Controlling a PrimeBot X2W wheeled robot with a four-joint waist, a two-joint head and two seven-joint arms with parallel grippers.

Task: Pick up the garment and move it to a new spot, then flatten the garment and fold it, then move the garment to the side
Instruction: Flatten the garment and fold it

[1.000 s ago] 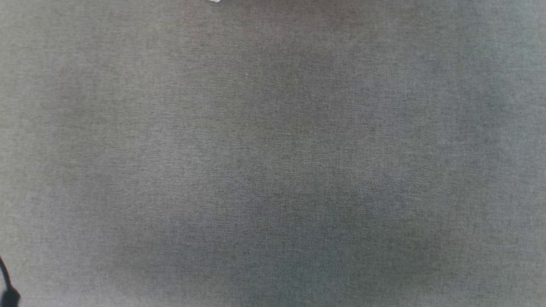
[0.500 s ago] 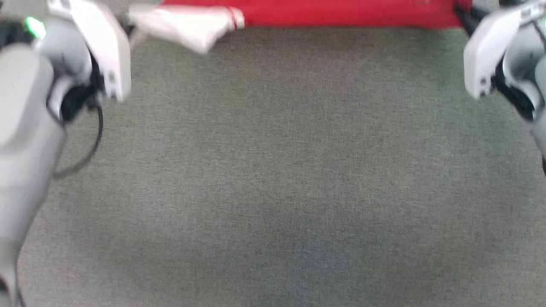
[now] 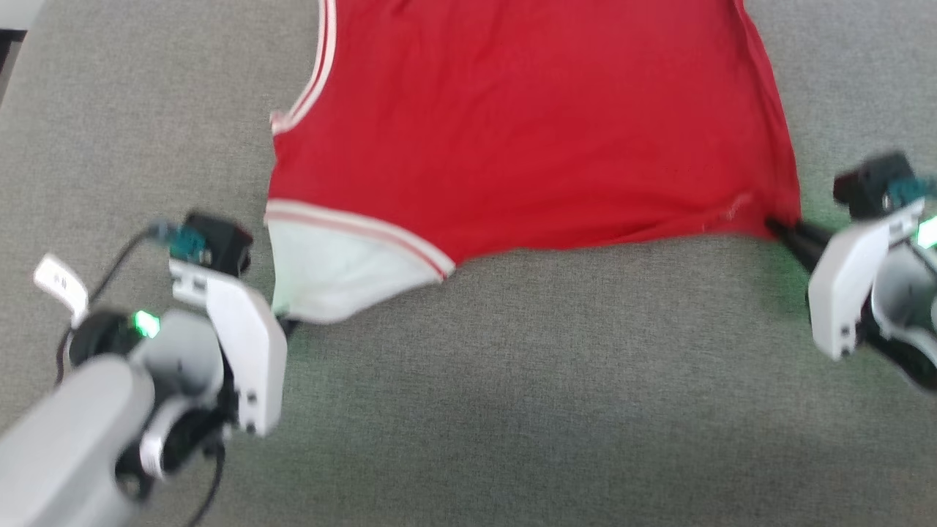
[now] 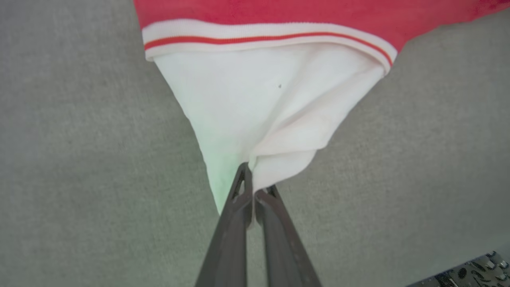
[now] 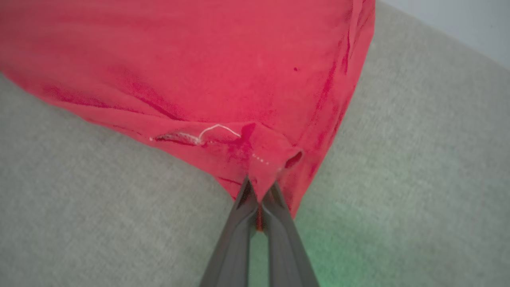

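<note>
Though it blurs overhead, the garment [image 5: 199, 59] shows loose thread [image 5: 217, 126] close-up.

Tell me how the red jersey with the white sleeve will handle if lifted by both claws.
Likely floppy: the red cloth jersey with white sleeve bunches into folds at the left claw and right claw. Probably sags between them. Looks thin, so probably light.

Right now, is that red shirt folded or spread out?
Spread out: the garment lies as one broad sheet, sleeve and corner pinched by the left gripper and right gripper.
</note>
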